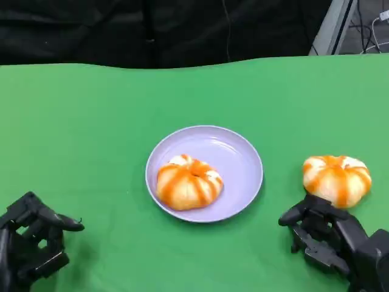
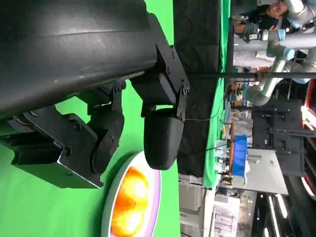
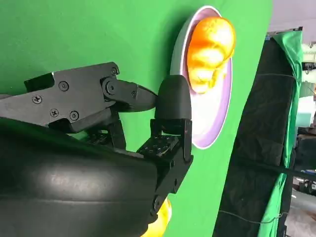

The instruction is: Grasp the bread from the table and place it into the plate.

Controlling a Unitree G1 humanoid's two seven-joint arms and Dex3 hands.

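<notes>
The black right hand point(image 1: 331, 237) holds nothing, fingers nearly closed, just beside the round orange-and-white glazed bread point(image 1: 337, 179) on the green table point(image 1: 91, 134); the black left hand point(image 1: 30, 243) is likewise nearly closed; a second glazed bread point(image 1: 188, 182) lies in the round lilac plate point(image 1: 240, 164); the left wrist view adds a person point(image 2: 269, 12) beyond the table.

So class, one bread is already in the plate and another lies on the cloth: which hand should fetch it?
The right hand. It sits just in front of the loose bread, nearly closed, while the left hand is left of the plate, on the near side.
</notes>
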